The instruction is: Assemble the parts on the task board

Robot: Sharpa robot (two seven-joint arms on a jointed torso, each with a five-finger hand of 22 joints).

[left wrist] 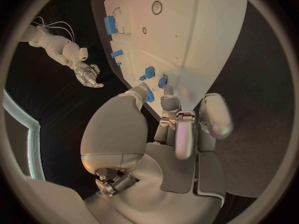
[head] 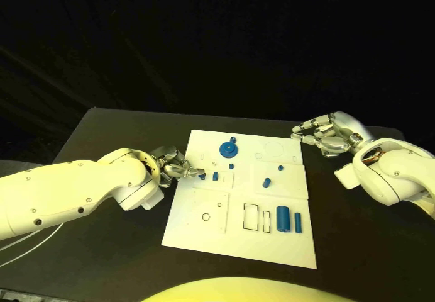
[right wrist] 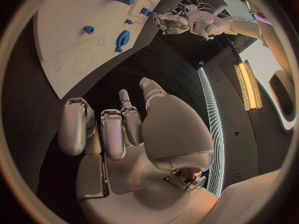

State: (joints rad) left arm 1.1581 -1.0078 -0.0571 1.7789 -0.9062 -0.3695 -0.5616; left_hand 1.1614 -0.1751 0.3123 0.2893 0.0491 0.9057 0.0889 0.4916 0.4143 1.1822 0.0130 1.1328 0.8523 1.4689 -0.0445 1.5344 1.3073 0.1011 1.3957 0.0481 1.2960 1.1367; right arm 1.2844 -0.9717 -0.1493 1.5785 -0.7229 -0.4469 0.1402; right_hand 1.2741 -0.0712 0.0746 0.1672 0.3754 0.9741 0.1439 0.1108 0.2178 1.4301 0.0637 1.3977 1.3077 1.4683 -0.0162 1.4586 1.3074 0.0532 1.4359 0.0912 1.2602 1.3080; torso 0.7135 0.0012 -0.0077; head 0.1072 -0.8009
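Left hand (head: pixel 174 166) has a fingertip on a small blue part (head: pixel 200 175) at the task board (head: pixel 237 242); right hand (head: pixel 324 134) hangs curled, holding nothing.

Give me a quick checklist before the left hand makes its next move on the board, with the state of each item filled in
1. Left robot hand at the board's left edge: ok.
2. Small blue part touched by one of its fingertips: ok.
3. Whether that part is seated in the board or not: cannot tell.
4. Right robot hand off the board, by its far right corner: ok.
5. Right robot hand holds nothing: ok.
6. Gear and cylinder lie apart from the left robot hand: ok.
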